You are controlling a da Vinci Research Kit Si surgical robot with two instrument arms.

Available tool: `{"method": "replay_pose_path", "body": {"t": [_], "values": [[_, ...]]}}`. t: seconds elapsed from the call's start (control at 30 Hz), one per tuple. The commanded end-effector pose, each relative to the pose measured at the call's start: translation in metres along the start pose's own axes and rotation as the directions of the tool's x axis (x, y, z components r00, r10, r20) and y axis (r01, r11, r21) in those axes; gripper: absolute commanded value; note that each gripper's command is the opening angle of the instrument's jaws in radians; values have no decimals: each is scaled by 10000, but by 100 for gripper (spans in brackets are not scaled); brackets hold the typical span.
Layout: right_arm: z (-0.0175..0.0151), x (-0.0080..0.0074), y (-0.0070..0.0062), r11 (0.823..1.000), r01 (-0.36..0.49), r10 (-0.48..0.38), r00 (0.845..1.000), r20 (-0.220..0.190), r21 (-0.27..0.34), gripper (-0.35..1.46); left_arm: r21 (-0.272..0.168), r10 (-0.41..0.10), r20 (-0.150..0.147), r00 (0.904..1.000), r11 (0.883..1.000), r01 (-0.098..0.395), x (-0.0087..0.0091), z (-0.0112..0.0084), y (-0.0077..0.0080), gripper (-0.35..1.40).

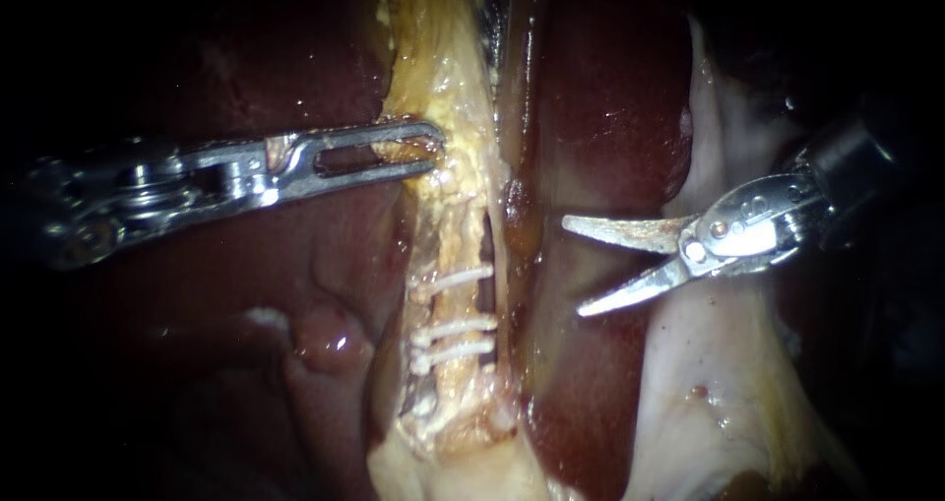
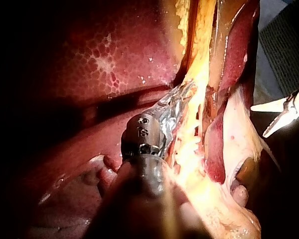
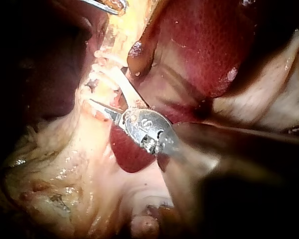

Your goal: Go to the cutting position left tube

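Observation:
A pale yellow tube [image 1: 455,227] runs down the middle between dark liver lobes, with white clips [image 1: 451,281] across its lower part. My left instrument [image 1: 431,152] reaches in from the left, its slotted jaws shut on yellow tissue at the tube's upper edge, above the clips. My right instrument [image 1: 574,268] ends in two blades that stand open to the right of the tube, level with the top clip and apart from it, over the dark liver. The left wrist view shows those open blades [image 2: 259,121] off to the side of the yellow strand.
Dark red liver [image 1: 610,117] lies on both sides of the tube. Pale whitish tissue [image 1: 709,363] spreads under my right instrument. A small rounded liver nub [image 1: 330,332] sits left of the clips.

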Motion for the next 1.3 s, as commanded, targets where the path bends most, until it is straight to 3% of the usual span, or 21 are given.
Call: {"method": "replay_pose_path", "body": {"t": [0.03,0.3,0.43,0.6,0.8,1.1,1.3], "values": [[0,0,0,10000,3,-3,10000,-1,3,143,-3,2,4,10000,10000,-2,0,-1,-1,-35],[5,-6,-6,10000,-56,56,10000,-46,23,143,21,-17,-34,10000,10000,17,-3,-9,-3,-35],[17,-16,-13,9995,-200,200,9998,10,256,143,59,-82,-121,9999,9999,83,-14,-30,-11,-35],[33,-28,-19,9978,-457,446,9987,229,490,143,230,-221,151,9996,9995,218,-25,-67,-31,-35],[48,-33,-25,9886,-1191,1187,9929,99,920,141,347,-400,332,9986,9986,388,-29,-98,-54,-35],[78,-34,-33,9600,-2273,2297,9733,47,1638,141,410,-374,419,9984,9985,357,-26,-110,-68,-35],[99,-41,-32,9489,-2475,2418,9689,528,1958,136,410,-378,417,9984,9985,361,-27,-110,-69,-35]]}}
